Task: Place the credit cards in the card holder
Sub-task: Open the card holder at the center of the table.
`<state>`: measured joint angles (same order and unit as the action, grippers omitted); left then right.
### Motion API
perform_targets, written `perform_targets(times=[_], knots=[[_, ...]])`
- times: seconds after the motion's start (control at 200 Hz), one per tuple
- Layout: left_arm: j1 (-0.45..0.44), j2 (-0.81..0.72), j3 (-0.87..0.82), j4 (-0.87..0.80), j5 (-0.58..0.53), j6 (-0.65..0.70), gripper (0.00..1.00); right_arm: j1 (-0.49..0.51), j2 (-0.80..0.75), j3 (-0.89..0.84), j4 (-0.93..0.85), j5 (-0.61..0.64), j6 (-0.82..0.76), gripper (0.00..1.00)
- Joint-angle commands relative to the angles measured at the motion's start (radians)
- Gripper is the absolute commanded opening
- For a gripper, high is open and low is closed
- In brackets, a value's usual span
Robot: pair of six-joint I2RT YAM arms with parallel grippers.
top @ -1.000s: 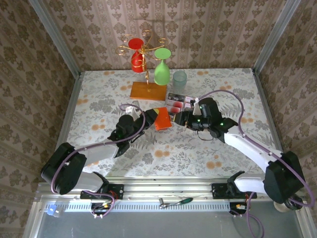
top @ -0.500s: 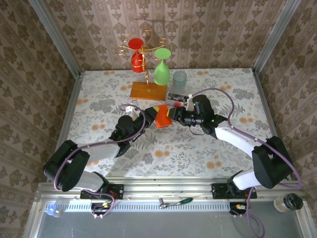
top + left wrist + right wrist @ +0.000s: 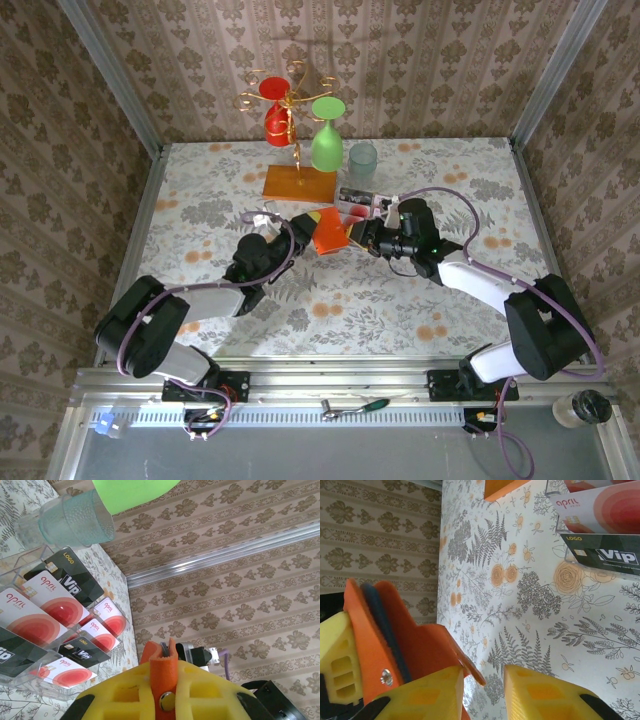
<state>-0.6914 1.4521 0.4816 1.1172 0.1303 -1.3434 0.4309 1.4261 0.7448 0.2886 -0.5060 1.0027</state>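
Top view: my left pincer [image 3: 308, 230] is clamped on the card holder [image 3: 328, 236]. My right pincer [image 3: 353, 236] sits just right of the holder, and the credit cards [image 3: 360, 205] lie just behind it. Left wrist view: my yellow pads [image 3: 200, 685] pinch the holder's edge. Right wrist view: my right jaws stand apart, with the holder's flap at the gap.

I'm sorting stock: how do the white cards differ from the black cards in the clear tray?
The white cards have red concentric circles on a pale face; the black cards are dark. The white cards bear a red word, the black cards white VIP and yellow LOGO. Both have a chip and lie in the clear tray.
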Motion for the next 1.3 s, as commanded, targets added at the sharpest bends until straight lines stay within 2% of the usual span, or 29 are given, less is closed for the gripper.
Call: perform_targets(times=[0.0,0.405,0.6,0.935,1.155,1.295], knots=[[0.004,-0.007,0.008,0.081,-0.003,-0.017,0.0,-0.008,-0.021,-0.01,0.047,-0.025,0.026,0.29],[-0.004,-0.023,0.017,0.108,-0.011,-0.034,0.0,-0.014,0.017,-0.029,0.245,-0.156,0.132,0.32],[-0.008,-0.003,0.031,0.167,-0.027,-0.068,0.0,-0.016,0.034,-0.04,0.319,-0.185,0.185,0.33],[-0.011,-0.014,0.095,0.167,-0.043,-0.08,0.0,-0.02,0.074,-0.031,0.435,-0.229,0.276,0.35],[-0.012,0.0,0.114,0.167,-0.046,-0.081,0.0,-0.02,0.112,-0.029,0.625,-0.273,0.408,0.4],[-0.009,0.015,0.114,0.169,-0.043,-0.08,0.0,-0.021,0.132,-0.024,0.733,-0.291,0.486,0.36]])
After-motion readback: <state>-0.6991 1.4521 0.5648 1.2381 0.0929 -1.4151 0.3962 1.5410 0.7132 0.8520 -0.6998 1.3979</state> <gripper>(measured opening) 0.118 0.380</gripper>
